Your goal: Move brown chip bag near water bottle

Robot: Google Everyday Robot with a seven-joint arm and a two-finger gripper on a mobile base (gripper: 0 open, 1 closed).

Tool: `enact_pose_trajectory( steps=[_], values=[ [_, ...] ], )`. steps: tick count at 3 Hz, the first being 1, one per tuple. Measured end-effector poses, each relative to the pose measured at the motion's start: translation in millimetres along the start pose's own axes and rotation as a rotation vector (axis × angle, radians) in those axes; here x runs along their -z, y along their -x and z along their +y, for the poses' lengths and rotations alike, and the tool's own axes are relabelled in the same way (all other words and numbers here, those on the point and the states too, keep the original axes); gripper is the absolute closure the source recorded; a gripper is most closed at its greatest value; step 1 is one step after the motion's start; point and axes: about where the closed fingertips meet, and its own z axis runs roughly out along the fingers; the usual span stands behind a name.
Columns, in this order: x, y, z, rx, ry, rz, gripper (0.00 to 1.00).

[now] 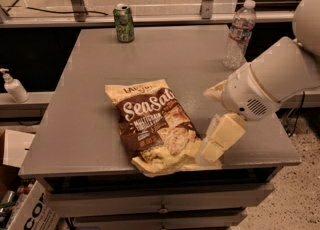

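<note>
The brown chip bag (152, 124) lies flat on the grey table (165, 54), towards the front edge, with its dark front panel facing up. The water bottle (239, 34) stands upright at the table's back right. My gripper (214, 144) hangs from the white arm that comes in from the right. It is low over the table at the bag's lower right corner, touching or just short of the crinkled edge. The bag and the bottle are far apart.
A green drink can (123, 22) stands at the back of the table, left of centre. A white pump bottle (14, 86) sits on a ledge to the left. Drawers are under the table, and cardboard boxes (20, 194) stand at lower left.
</note>
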Motion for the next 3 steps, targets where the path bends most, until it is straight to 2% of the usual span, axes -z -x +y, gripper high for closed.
enact_pose_trajectory(
  steps=[2, 3],
  values=[
    [-32, 30, 22, 0.013, 0.097, -0.116, 0.0],
    [-42, 24, 33, 0.0, 0.119, -0.133, 0.0]
  ],
)
